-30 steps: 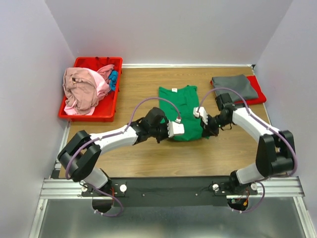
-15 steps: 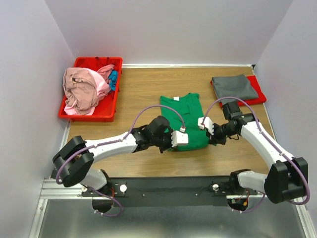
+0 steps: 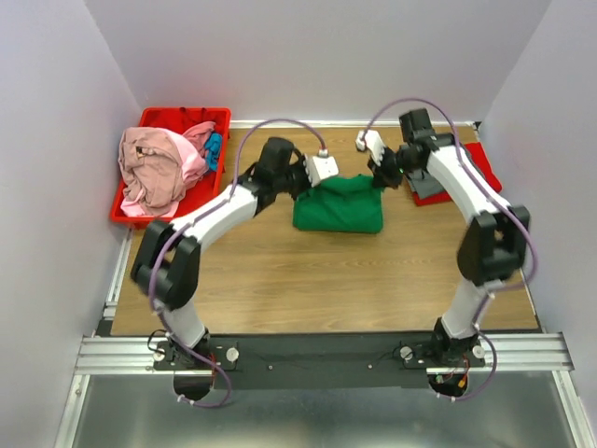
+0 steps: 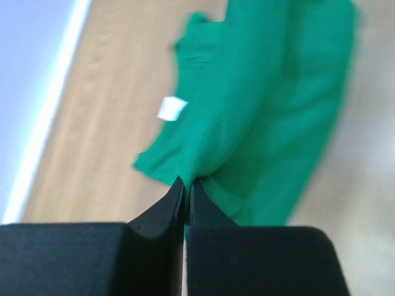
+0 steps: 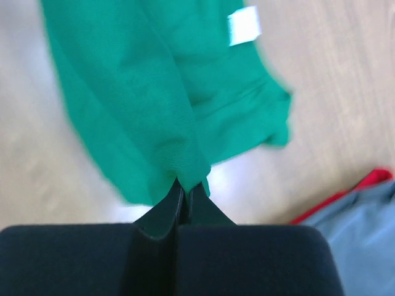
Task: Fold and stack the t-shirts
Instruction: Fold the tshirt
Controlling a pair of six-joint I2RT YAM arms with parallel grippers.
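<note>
Jaws pinching green t-shirt, grey shirt beside, red bin left

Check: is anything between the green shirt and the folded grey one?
Nothing visible lies between the green shirt and the grey shirt, just bare table. Only the right arm itself reaches over the grey one.

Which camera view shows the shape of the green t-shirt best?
The top external view: almost the whole green t-shirt is in frame. The left wrist view shows only blurred cloth with the white label, pinched by the left gripper; the right wrist view shows the same at the right gripper.
</note>
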